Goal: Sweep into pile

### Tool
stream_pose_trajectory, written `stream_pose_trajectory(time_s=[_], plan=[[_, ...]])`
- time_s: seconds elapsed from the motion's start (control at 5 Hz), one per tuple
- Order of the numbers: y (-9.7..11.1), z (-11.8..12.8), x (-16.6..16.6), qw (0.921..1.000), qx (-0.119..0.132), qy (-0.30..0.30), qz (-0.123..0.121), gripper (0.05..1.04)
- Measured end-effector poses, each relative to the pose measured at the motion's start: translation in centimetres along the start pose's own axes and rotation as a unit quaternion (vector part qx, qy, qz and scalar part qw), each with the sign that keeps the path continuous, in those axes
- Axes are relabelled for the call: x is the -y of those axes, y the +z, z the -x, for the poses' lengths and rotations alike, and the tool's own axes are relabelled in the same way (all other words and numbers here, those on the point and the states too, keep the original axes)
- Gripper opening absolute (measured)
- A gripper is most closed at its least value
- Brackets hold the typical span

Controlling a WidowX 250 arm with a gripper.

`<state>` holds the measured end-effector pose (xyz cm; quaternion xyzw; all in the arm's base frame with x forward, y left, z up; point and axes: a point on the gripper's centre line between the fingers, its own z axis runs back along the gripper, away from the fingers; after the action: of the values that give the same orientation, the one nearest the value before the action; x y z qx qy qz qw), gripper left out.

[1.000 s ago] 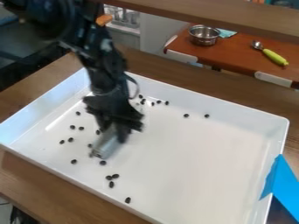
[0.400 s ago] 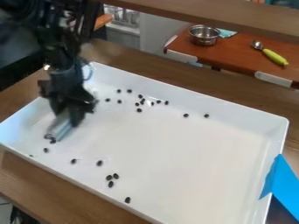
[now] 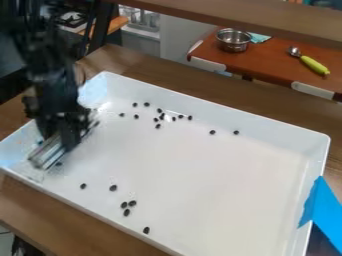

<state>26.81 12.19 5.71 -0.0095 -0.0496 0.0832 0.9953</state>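
From where I stand, reading the white rectangular tray (image 3: 214, 180) as a clock, the small dark oval beans (image 3: 161, 116) lie scattered: a loose cluster towards twelve, two towards two, a straggling group towards seven. They look light, hard and quick to roll, so I'd gather them with a low, gentle stroke rather than pinch them singly. The pale grey, straight-edged sweeping tool (image 3: 45, 153) is near nine, inside the tray wall; it seems stiff and fairly light, best gripped firmly at its upper end so it doesn't twist. The black two-finger end effector (image 3: 60, 135) appears to be grasping it there, though blur hides the exact contact. The black arm (image 3: 50, 75) hangs steeply from above ten, the tool slanting down towards seven.
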Motion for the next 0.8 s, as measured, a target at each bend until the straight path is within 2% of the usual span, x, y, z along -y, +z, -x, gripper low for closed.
stream_pose_trajectory(time_s=[0.2,0.4,0.6,0.8], plan=[[2.7,-0.7,4.1,0.9986,0.030,-0.017,0.040,0.393],[3.0,-1.0,8.4,0.9976,0.029,-0.038,0.051,0.393],[3.0,-2.0,12.1,0.9974,0.032,-0.042,0.048,0.393],[2.4,-3.2,16.5,0.9970,0.022,-0.049,0.056,0.393]])
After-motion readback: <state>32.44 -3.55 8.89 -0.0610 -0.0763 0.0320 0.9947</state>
